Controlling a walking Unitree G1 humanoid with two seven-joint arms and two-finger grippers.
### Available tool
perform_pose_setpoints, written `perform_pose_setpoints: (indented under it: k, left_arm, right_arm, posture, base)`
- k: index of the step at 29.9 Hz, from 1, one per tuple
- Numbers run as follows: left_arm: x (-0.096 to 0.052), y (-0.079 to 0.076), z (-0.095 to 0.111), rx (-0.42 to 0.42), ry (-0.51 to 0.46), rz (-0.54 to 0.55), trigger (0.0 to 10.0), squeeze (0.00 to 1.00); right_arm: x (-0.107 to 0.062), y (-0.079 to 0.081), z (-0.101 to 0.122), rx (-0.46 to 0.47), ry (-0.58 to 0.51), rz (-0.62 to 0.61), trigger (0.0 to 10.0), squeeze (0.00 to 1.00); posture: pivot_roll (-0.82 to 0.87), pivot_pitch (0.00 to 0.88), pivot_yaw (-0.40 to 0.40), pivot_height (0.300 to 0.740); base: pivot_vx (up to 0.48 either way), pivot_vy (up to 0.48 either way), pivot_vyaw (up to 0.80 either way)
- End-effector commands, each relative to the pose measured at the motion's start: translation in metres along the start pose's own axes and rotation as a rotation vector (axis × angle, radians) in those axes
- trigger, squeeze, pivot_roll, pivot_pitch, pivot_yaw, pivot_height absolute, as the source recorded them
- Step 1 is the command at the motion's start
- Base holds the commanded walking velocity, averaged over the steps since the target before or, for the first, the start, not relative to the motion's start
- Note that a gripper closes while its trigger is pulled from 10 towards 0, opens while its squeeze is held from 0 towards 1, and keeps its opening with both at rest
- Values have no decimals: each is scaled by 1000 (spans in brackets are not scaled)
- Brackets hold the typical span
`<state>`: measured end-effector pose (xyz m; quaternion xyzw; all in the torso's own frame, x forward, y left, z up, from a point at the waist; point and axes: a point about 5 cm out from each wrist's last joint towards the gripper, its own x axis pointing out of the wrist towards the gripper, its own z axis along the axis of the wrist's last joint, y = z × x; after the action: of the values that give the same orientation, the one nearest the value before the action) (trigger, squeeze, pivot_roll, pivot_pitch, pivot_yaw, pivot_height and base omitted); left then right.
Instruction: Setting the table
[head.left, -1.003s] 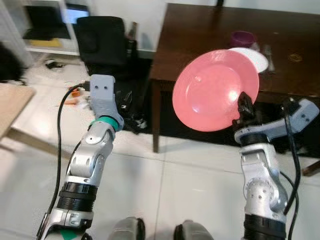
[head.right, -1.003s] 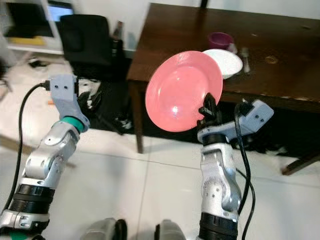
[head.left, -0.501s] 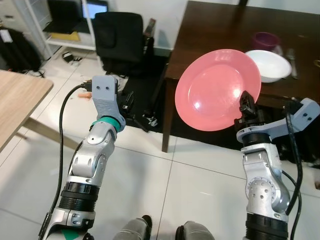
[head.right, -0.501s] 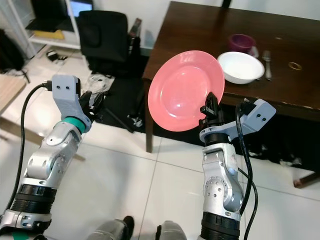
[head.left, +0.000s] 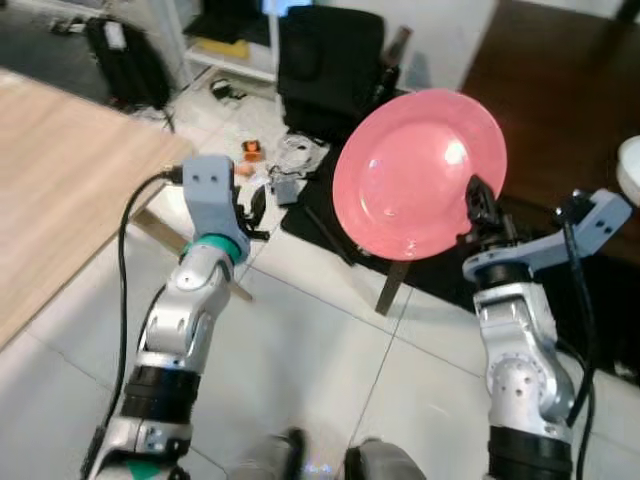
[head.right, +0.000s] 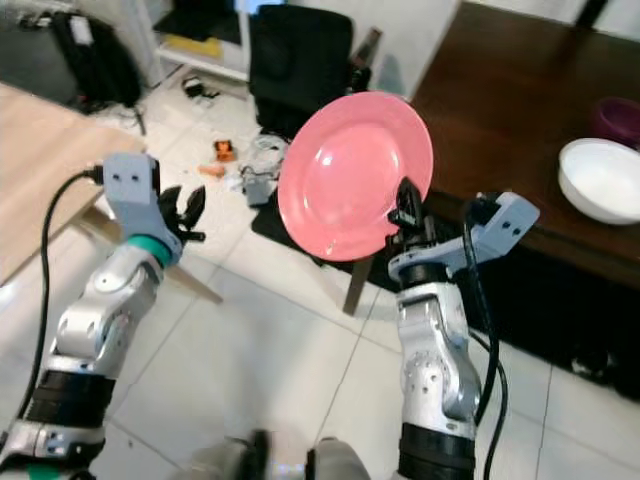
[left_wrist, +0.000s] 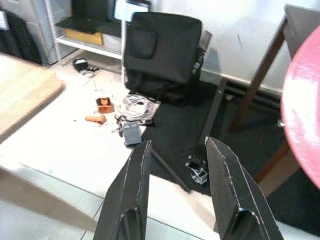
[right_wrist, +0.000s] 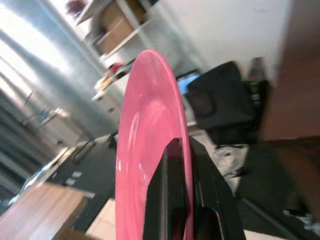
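Here the right pincer (head.right: 405, 200) pinches the upright pink plate (head.right: 350, 170) by its lower rim.

You see a dark wooden table (head.right: 520, 110) carrying a white bowl (head.right: 603, 180). Small clutter (head.right: 235, 160) litters the tiled floor (head.right: 300, 340)

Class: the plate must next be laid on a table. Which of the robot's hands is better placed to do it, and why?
The right hand: it is shut on the pink plate's rim, holding it upright. The left hand is open and holds nothing.
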<state>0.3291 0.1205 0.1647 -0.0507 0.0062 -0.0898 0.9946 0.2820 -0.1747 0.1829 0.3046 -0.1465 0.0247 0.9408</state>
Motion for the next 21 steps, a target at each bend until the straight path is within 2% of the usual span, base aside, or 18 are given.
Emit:
perform_pose_setpoints:
  k: [1,21]
  left_arm:
    - [-2,5,-6,8,29,17,10000,0]
    - [0,5,-6,21,29,18,10000,0]
  right_arm:
    - [-2,3,1,18,-10,14,10000,0]
    - [-1,3,1,37,-21,21,10000,0]
  posture:
    - [-28,0,75,740]
    - [-25,0,80,740]
  base:
    - [0,0,781]
    - [0,0,772]
